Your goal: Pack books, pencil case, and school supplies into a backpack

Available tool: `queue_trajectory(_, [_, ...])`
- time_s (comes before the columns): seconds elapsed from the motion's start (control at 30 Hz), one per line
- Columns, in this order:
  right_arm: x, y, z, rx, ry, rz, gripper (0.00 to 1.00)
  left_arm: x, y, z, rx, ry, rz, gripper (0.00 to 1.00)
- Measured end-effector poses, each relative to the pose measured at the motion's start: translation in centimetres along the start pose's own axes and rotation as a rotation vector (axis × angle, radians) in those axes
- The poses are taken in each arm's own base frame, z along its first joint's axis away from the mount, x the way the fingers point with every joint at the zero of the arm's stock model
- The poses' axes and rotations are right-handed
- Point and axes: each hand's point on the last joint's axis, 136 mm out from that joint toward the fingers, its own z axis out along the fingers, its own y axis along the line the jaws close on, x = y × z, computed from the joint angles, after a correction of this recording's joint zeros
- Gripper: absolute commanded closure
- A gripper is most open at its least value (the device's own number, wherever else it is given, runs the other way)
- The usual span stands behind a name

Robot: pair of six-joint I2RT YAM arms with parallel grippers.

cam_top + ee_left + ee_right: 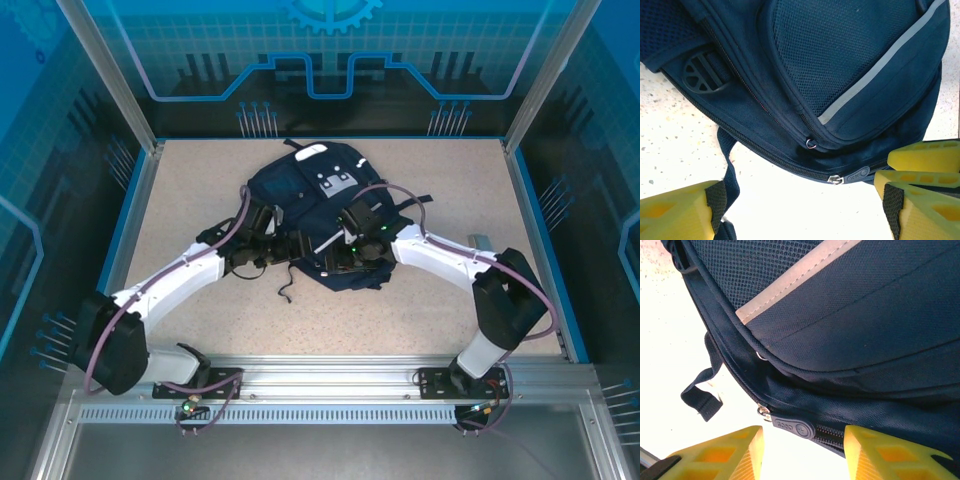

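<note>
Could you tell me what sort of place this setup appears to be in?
Probably a robot test cell or lab enclosure: aluminium frame posts, blue printed wall panels, and a backpack lying on a speckled table.

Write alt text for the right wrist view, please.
A navy backpack lies close below the camera, its zipper pull sitting between the right gripper's open yellow fingers. A pale stripe crosses the fabric above.

speckled beige tabletop point(200, 190), blue patterned walls point(330, 60) around it, aluminium rail point(330, 385) at near edge.
</note>
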Motion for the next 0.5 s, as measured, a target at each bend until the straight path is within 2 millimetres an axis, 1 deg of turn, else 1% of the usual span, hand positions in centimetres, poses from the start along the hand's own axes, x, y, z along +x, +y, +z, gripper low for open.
queue_trajectory(0.1, [0.2, 0.0, 0.5, -0.002, 0.014, -0.005, 0.55, 0.5, 0.3, 0.8, -0.003, 0.028, -0.024, 0.22])
queue_trajectory(0.27, [0.5, -0.1, 1.2, -0.004, 0.036, -0.008, 0.56, 1.2, 0.8, 2.0, -0.012, 0.065, -0.06, 0.28])
queue_trajectory(0.4, [0.6, 0.0, 1.5, -0.01, 0.047, -0.015, 0.57, 1.7, 1.1, 2.9, -0.016, 0.096, -0.071, 0.3])
queue_trajectory(0.5, [0.6, 0.3, 1.5, -0.024, 0.052, -0.021, 0.59, 2.0, 1.2, 3.3, -0.017, 0.115, -0.076, 0.31])
